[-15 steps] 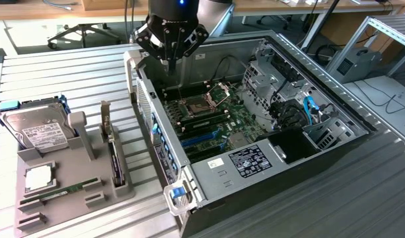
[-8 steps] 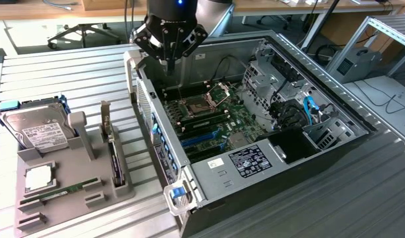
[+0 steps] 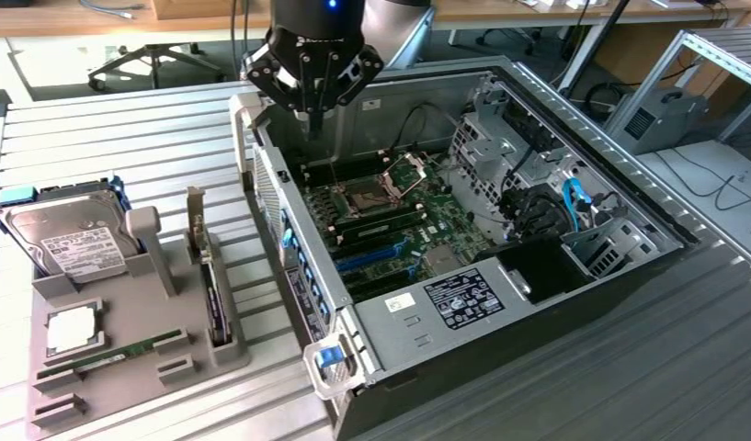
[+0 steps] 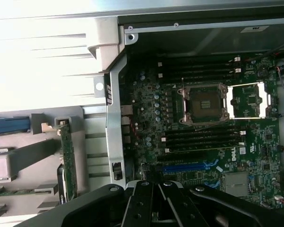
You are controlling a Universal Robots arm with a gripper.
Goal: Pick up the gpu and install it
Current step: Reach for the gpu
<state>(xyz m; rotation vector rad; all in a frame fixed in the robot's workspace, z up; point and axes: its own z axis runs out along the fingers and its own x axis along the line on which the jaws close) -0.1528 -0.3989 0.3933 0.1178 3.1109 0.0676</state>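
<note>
**Green gpu [image 3: 213, 303] parked in fixture [image 3: 130, 312], gripper [image 3: 312, 129] empty over case [image 3: 271, 193]**

We read the gripper as clenched on nothing, tips together, above the open case's wall. The gpu stands on edge in the grey fixture, below the gripper, beyond the case wall, well apart. We judge it light, stiff and fragile, its thin faces slick. Pinch across the top edge mid-length, clear of the bracket [image 3: 196, 209].

Gripper [image 3: 312, 127] hangs over the open computer case [image 3: 406, 323], above the motherboard [image 3: 388, 216], fingertips together. gpu [image 3: 213, 301] stands on edge in the grey holder [image 3: 130, 308] at the exterior view's left (hard drive [image 3: 69, 241] just beside it), well apart from the gripper
</note>
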